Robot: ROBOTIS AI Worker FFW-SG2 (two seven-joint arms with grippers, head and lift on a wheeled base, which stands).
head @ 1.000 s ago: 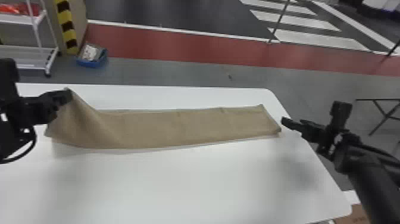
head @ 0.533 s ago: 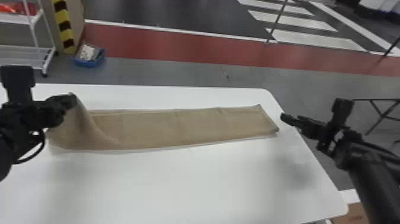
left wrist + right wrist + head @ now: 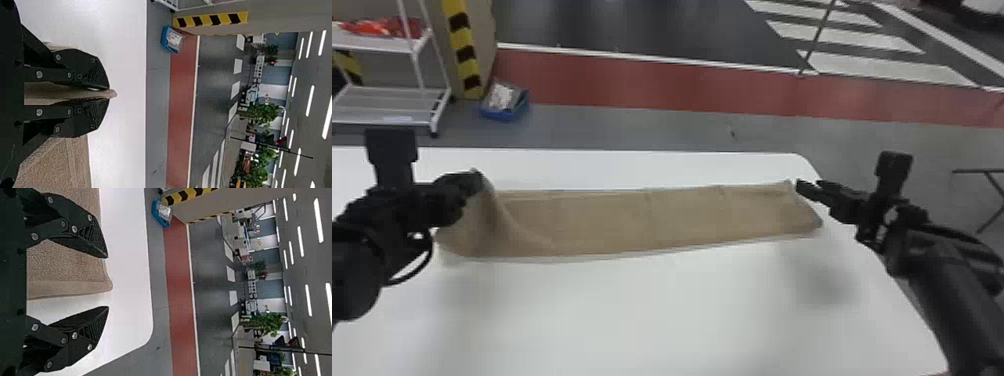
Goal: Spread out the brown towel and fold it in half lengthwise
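The brown towel (image 3: 632, 220) is stretching left to right, its free far right corner lying just leftward of the right gripper (image 3: 107, 282), which is hovering nearer, spread and empty. The left gripper (image 3: 109, 94) is pinching the raised left end. Underneath, a white table (image 3: 657, 310) is spreading; beyond, a blue bin (image 3: 504, 114) is sitting on the floor.

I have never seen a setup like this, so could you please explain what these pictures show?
This is a black two-armed robot. One picture comes from its head, looking down at the work; the two sideways ones come from its left and right wrists. A brown towel lies in a long strip on a white table. The left gripper is shut on one end of the towel, holding it raised; the right gripper is open near the other end, holding nothing.
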